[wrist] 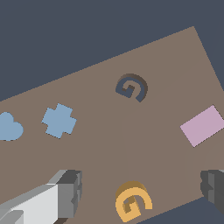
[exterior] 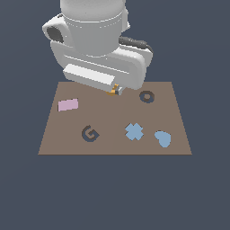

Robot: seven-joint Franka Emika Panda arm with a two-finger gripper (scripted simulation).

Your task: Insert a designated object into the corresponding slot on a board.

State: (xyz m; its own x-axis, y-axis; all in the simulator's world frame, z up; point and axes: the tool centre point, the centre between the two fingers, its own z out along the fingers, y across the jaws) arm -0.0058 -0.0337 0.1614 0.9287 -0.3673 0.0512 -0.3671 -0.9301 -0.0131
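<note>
The orange G-shaped designated object (wrist: 132, 201) lies on the brown board (wrist: 153, 135) between my two fingers, which stand wide apart on either side without touching it. My gripper (wrist: 141, 190) is open. In the exterior view the hand covers most of the piece, and only a sliver of orange (exterior: 114, 89) shows at the gripper (exterior: 117, 90), near the board's (exterior: 112, 114) far edge. The dark G-shaped slot (exterior: 90, 133) (wrist: 131, 86) sits empty toward the board's near side, on the exterior view's left.
A pink rectangle (exterior: 68, 104) (wrist: 202, 125), a blue cross (exterior: 134, 131) (wrist: 58, 120) and a blue heart (exterior: 163, 138) (wrist: 8, 127) lie on the board. A dark round ring recess (exterior: 146, 96) is on the exterior view's right of the gripper.
</note>
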